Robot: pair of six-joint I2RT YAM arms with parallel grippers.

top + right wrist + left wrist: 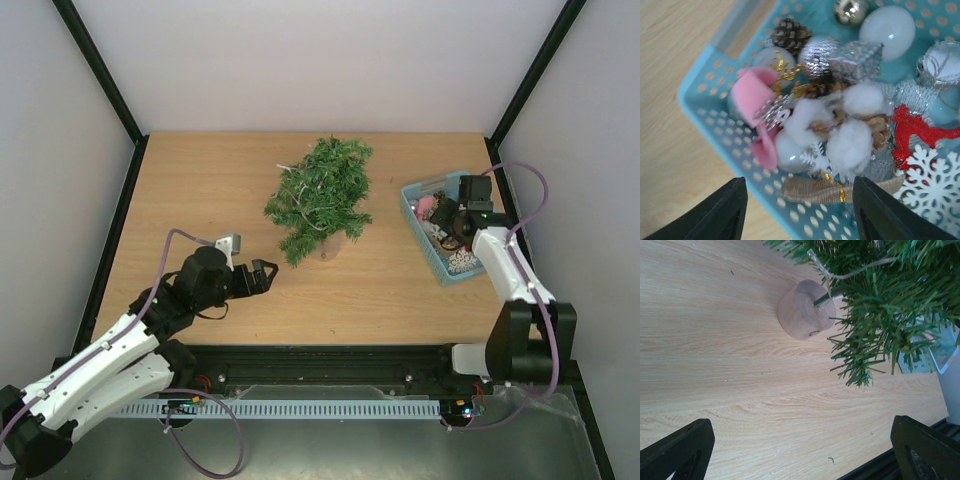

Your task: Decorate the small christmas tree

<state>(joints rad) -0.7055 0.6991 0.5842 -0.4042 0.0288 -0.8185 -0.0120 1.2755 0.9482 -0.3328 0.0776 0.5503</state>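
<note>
On the table point(190, 190) stand one small christmas tree point(322, 198) and one basket point(700, 100); left pincer point(270, 275) and right pincer point(800, 192) gape empty.

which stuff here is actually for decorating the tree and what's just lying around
For the job:
- small christmas tree
- blue basket holding the ornaments
- ornaments in it, such as the pine cone, white snowflake and red reindeer

Not part of it:
- wooden table
- purple cable on the arm
</note>
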